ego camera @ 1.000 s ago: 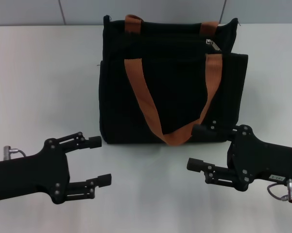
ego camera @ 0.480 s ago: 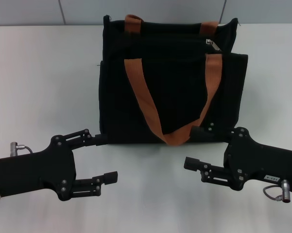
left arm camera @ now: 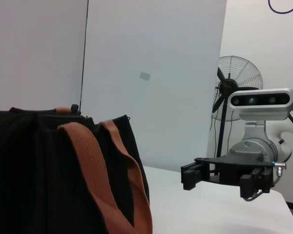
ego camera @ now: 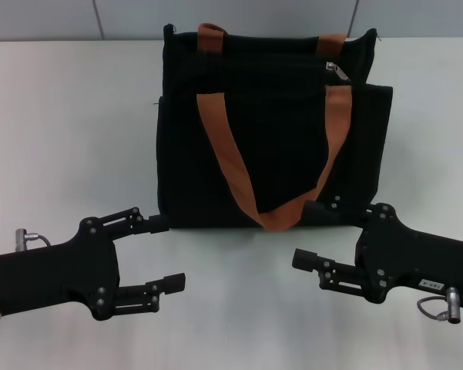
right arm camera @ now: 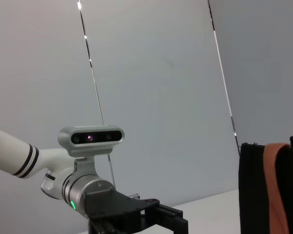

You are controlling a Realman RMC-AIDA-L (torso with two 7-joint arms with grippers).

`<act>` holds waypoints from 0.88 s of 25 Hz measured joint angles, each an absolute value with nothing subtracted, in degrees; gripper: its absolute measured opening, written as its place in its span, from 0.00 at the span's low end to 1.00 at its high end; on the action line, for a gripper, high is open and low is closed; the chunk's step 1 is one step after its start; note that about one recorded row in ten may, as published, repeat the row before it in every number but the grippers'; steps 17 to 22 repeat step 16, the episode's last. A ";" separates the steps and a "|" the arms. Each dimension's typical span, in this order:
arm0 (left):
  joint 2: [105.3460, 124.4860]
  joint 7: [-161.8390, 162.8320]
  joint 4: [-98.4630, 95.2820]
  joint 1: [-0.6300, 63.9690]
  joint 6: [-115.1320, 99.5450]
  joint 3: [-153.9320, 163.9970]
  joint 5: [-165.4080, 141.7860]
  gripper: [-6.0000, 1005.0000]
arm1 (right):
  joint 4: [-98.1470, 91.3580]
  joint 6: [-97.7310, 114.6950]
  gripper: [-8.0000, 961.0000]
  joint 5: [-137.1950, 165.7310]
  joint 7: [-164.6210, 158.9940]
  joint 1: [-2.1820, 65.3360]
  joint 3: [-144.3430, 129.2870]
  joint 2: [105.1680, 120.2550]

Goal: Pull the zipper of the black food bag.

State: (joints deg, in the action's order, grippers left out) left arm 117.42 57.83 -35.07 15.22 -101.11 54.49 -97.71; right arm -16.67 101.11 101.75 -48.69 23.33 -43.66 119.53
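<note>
Both my grippers open and empty in front of the black food bag (ego camera: 271, 131), zipper (ego camera: 334, 68) untouched.

Bag stands upright on the white table (ego camera: 69, 131), at the far middle; orange-brown strap handle (ego camera: 231, 166) hangs down its front face. Zipper pull sits on the top edge toward my right end, near the far handle. My left gripper (ego camera: 163, 253) is low at my left, fingers spread wide, upper fingertip (ego camera: 157, 223) just beside the bag's lower left corner, holding nothing. My right gripper (ego camera: 306, 235) is low at my right, fingers spread wide too, upper fingertip near the hanging strap's bottom loop, holding nothing. Left wrist view shows the bag close (left arm camera: 48, 170) and my right gripper farther off (left arm camera: 190, 178).
</note>
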 joint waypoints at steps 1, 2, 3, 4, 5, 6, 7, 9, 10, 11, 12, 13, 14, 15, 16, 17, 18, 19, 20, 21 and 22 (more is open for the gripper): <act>117.44 57.83 -35.06 15.21 -101.07 54.49 -97.71 0.81 | -16.62 101.12 0.72 101.75 -48.68 23.33 -43.68 119.53; 117.48 57.83 -35.06 15.20 -101.06 54.49 -97.72 0.81 | -16.52 101.12 0.72 101.75 -48.67 23.34 -43.68 119.53; 117.48 57.83 -35.06 15.20 -101.06 54.49 -97.72 0.81 | -16.42 101.15 0.72 101.75 -48.59 23.36 -43.60 119.53; 117.50 57.83 -35.07 15.21 -101.02 54.49 -97.73 0.81 | -16.27 101.21 0.72 101.75 -48.42 23.37 -43.51 119.53; 117.50 57.83 -35.07 15.21 -101.02 54.49 -97.73 0.81 | -16.10 101.30 0.72 101.75 -48.07 23.38 -43.42 119.53; 117.57 57.83 -35.07 15.14 -100.83 54.49 -97.74 0.81 | -15.84 101.45 0.72 101.75 -47.58 23.37 -43.40 119.54; 117.57 57.83 -35.07 15.13 -100.80 54.49 -97.74 0.81 | -15.63 101.55 0.72 101.75 -47.17 23.36 -43.39 119.53; 117.58 57.83 -35.06 15.08 -100.75 54.49 -97.74 0.81 | -15.29 101.64 0.72 101.75 -46.48 23.33 -43.51 119.53; 117.59 57.83 -35.06 15.06 -100.74 54.49 -97.74 0.81 | -15.23 101.64 0.72 101.75 -46.29 23.33 -43.60 119.53; 117.59 57.83 -35.07 15.04 -100.73 54.49 -97.74 0.81 | -15.10 101.64 0.72 101.75 -46.27 23.33 -43.58 119.53; 117.60 57.83 -35.07 15.03 -100.74 54.49 -97.74 0.81 | -15.01 101.63 0.72 101.75 -46.27 23.33 -43.52 119.53; 117.60 57.83 -35.07 15.03 -100.92 54.49 -97.74 0.81 | -14.91 101.60 0.72 101.75 -46.26 23.33 -43.39 119.53; 117.61 57.83 -35.07 15.03 -101.26 54.49 -97.74 0.81 | -14.84 101.58 0.72 101.56 -46.26 23.28 -43.29 119.53; 117.63 57.83 -35.10 15.02 -101.64 54.49 -97.72 0.81 | -14.79 101.58 0.72 101.43 -46.25 23.21 -43.24 119.53; 117.65 57.83 -35.14 15.00 -101.94 54.49 -97.69 0.81 | -14.72 101.61 0.72 101.23 -46.16 23.10 -43.13 119.53; 117.65 57.83 -35.14 15.00 -101.94 54.49 -97.69 0.81 | -14.72 101.61 0.72 101.23 -46.16 23.10 -43.13 119.53; 117.65 57.83 -35.14 15.00 -101.94 54.49 -97.69 0.81 | -14.72 101.61 0.72 101.23 -46.16 23.10 -43.13 119.53; 117.65 57.83 -35.14 15.00 -101.94 54.49 -97.69 0.81 | -14.72 101.61 0.72 101.23 -46.16 23.10 -43.13 119.53; 117.65 57.83 -35.14 15.00 -101.94 54.49 -97.69 0.81 | -14.72 101.61 0.72 101.23 -46.16 23.10 -43.13 119.53; 117.65 57.83 -35.14 15.00 -101.94 54.49 -97.69 0.81 | -14.72 101.61 0.72 101.23 -46.16 23.10 -43.13 119.53; 117.65 57.83 -35.14 15.00 -101.94 54.49 -97.69 0.81 | -14.72 101.61 0.72 101.23 -46.16 23.10 -43.13 119.53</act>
